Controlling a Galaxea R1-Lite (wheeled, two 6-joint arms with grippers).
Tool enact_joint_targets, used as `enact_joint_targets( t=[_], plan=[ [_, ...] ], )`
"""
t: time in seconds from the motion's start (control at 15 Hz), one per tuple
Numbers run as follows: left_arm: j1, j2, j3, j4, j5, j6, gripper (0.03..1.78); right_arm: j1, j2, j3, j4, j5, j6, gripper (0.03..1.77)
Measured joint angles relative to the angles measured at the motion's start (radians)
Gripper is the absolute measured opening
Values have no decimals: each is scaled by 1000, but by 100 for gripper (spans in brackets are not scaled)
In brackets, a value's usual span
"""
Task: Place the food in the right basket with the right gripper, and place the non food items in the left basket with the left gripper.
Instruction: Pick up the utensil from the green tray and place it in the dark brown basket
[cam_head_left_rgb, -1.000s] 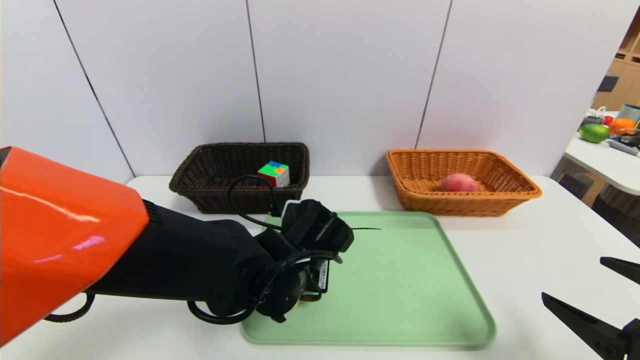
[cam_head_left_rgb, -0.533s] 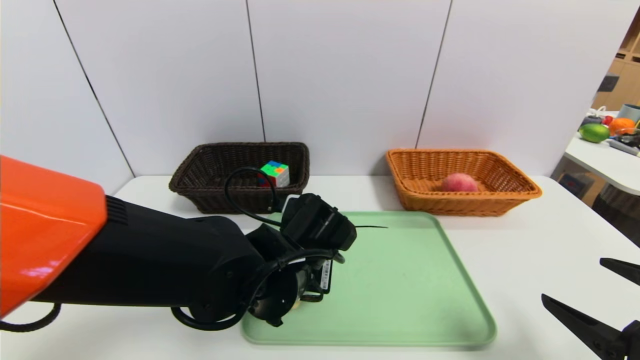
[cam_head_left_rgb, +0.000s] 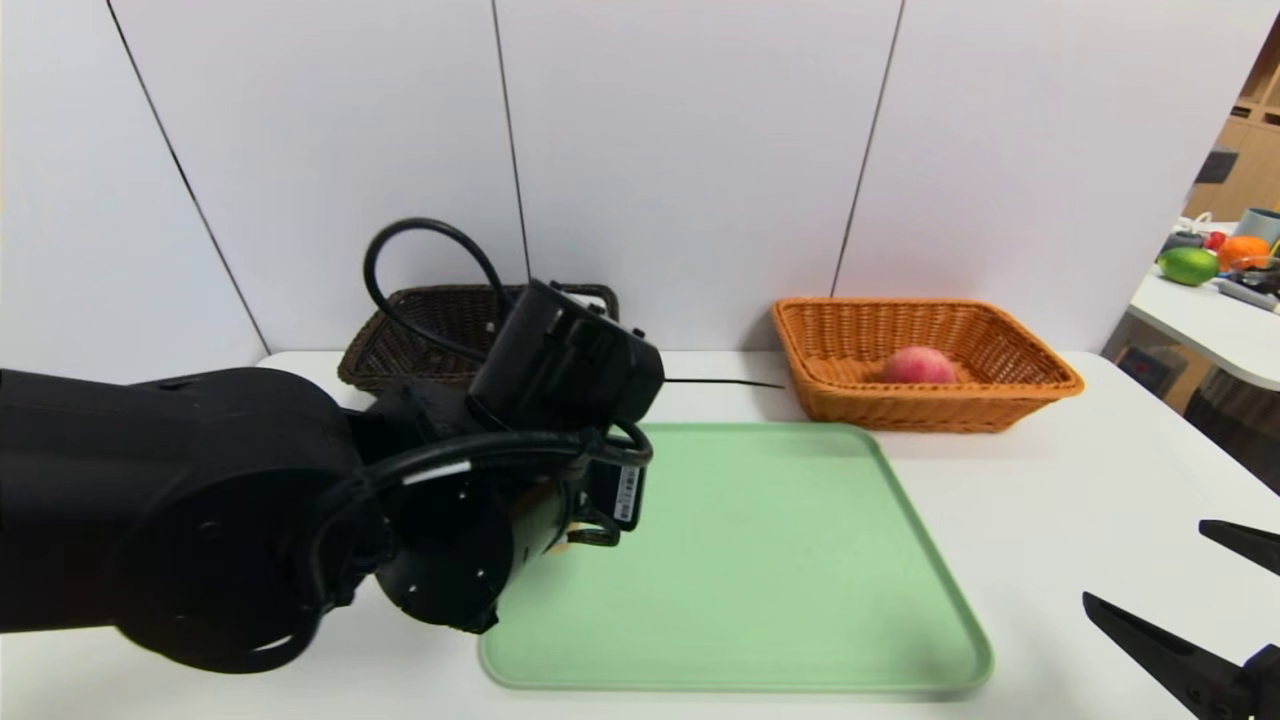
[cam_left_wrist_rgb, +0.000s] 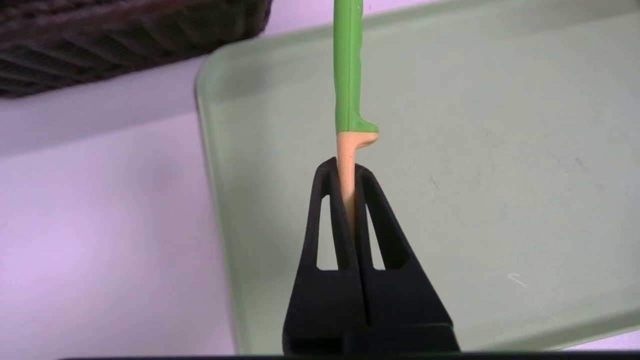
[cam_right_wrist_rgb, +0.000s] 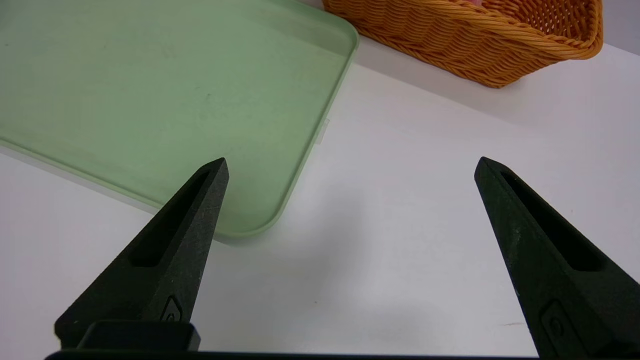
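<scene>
1. Left gripper (cam_left_wrist_rgb: 345, 175) clenched on a thin flat item, peach-coloured end pinched between the fingers (cam_left_wrist_rgb: 372, 200), green part (cam_left_wrist_rgb: 347, 65) sticking out past the tips. Looks like a toy knife or similar utensil; exact type unclear.
2. In the left wrist view the held item hangs above the far-left corner of the green tray (cam_left_wrist_rgb: 500, 150), off its surface, with the white table (cam_left_wrist_rgb: 100, 225) beside it and the dark basket's wall (cam_left_wrist_rgb: 125, 40) at the corner of the shot.
3. In the head view the left arm (cam_head_left_rgb: 250, 500) fills the left side and its wrist camera block covers most of the dark brown basket (cam_head_left_rgb: 400, 335). Gripper tips and the held item hidden here.
4. Green tray (cam_head_left_rgb: 780, 560) in the middle of the table (cam_head_left_rgb: 1080, 470), its visible surface bare.
5. Orange wicker basket (cam_head_left_rgb: 1020, 385) behind the tray's right corner, a pinkish peach-like fruit (cam_head_left_rgb: 918, 365) inside it.
6. Right gripper (cam_right_wrist_rgb: 350, 170) spread wide, grasping nothing, hovering over bare table just right of the tray's near-right corner (cam_right_wrist_rgb: 280, 220). Parked at the lower right in the head view (cam_head_left_rgb: 1180, 590).
7. Neighbouring table (cam_head_left_rgb: 1200, 320) at far right with green and orange fruit on it.
</scene>
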Motion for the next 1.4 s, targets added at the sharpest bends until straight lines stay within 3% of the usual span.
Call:
enact_joint_targets(
  t=[0.27, 0.67, 0.93, 1.4],
  plan=[
    [34, -85, -46, -1, 67, 92, 5, 0, 3, -2, 0, -1, -1, 169],
    [192, -96, -132, -5, 60, 163, 5, 1, 9, -6, -6, -1, -13, 169],
    [280, -35, -190, -39, 25, 179, 5, 1, 11, -6, -3, -1, -13, 169],
    [404, 114, -299, -114, -95, 227, 5, 1, 13, -7, -3, -4, -15, 169]
  ],
)
